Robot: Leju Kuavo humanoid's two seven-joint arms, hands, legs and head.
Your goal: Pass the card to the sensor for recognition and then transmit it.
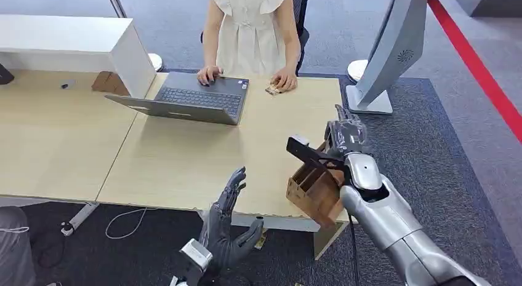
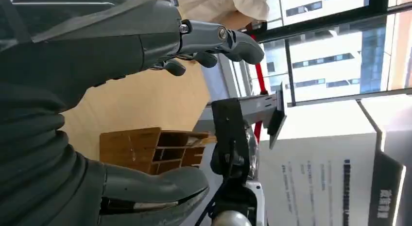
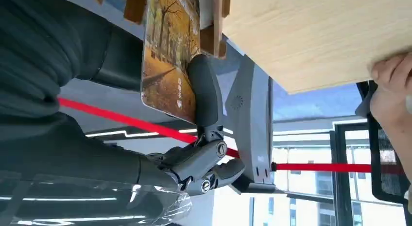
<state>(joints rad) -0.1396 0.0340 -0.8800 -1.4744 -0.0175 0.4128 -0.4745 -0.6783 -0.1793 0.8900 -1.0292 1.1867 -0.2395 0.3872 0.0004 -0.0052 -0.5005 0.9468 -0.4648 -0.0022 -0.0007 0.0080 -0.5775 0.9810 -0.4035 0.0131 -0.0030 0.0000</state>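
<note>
card pinched by right hand; left hand spread, holding nothing.

Bright, even daylight; soft shadows.

The pale wooden surface is evenly lit, with a faint shadow beside the open grey laptop. Both wrist views blow out at the tall glass windows; nearby dark hand covers look soft and blurred.
</note>
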